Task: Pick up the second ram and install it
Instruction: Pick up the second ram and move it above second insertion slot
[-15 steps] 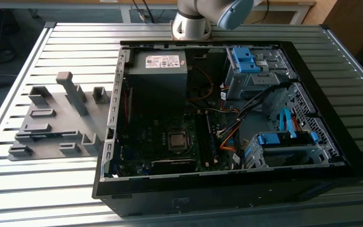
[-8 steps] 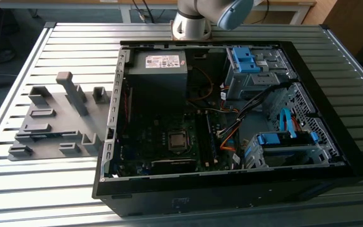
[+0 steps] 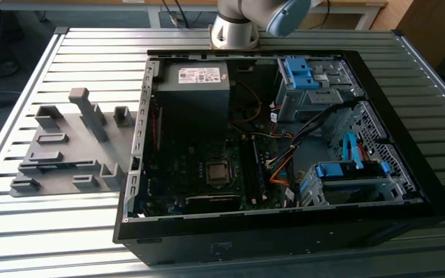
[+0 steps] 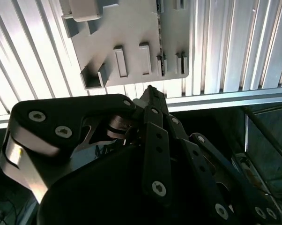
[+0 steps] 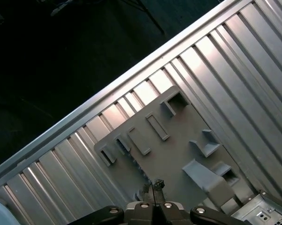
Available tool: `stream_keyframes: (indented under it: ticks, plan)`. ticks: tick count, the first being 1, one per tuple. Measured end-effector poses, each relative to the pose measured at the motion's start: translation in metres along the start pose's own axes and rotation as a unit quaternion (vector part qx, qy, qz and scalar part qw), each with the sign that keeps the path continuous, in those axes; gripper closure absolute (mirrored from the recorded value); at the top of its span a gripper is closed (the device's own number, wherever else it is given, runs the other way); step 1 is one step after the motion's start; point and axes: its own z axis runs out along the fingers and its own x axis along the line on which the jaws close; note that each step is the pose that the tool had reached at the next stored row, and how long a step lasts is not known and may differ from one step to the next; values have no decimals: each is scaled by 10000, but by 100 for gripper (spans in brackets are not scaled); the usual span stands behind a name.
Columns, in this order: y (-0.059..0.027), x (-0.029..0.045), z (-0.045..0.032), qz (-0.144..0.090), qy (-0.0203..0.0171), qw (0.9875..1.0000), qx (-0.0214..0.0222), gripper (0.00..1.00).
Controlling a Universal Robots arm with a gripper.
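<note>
1. Second ram (image 4: 158, 44): seemingly the thin dark strip standing on edge in a slot of the grey holder plate (image 4: 131, 33), aligned with the ribs of the metal table (image 4: 234, 47), beside two small blocks (image 4: 171, 62).
2. Gripper (image 4: 149, 90): above that plate, fingers pressed together with nothing between them; tips near the strip's line in both wrist views, clear of it.
3. Edges: plate close to the table's edge rail (image 4: 216, 96), dark floor beyond; on the opposite side, just beside the wall of the open computer case (image 3: 284, 145).
4. Obstacles: a tall post (image 3: 90, 113) and several low blocks rising from the plate, away from the strip; bare ribs around the plate's remaining sides.
5. Surface: ribbed metal throughout, bright with glare in the wrist views.
6. Room: arm's base (image 3: 234, 29) at the table's far side behind the case; a wooden panel (image 3: 431, 23) at the exterior view's upper right.
</note>
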Motion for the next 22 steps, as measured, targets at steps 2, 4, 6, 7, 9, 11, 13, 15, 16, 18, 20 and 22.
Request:
stream_keyframes:
  ticks: [2, 4, 6, 7, 9, 11, 13, 15, 16, 18, 20, 22]
  plan:
    - [0, 0, 1, -90, 3, 10000, 0, 89]
    - [0, 0, 2, -200, 7, 9998, -1, 89]
    - [0, 0, 3, -321, 11, 9995, -1, 89]
    - [0, 0, 5, -385, 13, 9993, -1, 89]
    - [0, 0, 6, -514, 17, 9987, -2, 89]
    - [-1, 0, 8, -653, 22, 9979, -2, 89]
    - [0, 1, 10, -809, 27, 9967, -3, 89]
    - [-1, 1, 12, -963, 33, 9954, -3, 89]
    - [-1, 0, 13, -1038, 35, 9946, -4, 89]
    - [-1, 1, 16, -1184, 40, 9930, -4, 89]
    - [-1, 1, 18, -1329, 45, 9911, -5, 89]
    - [-1, 0, 21, -1482, 50, 9889, -5, 89]
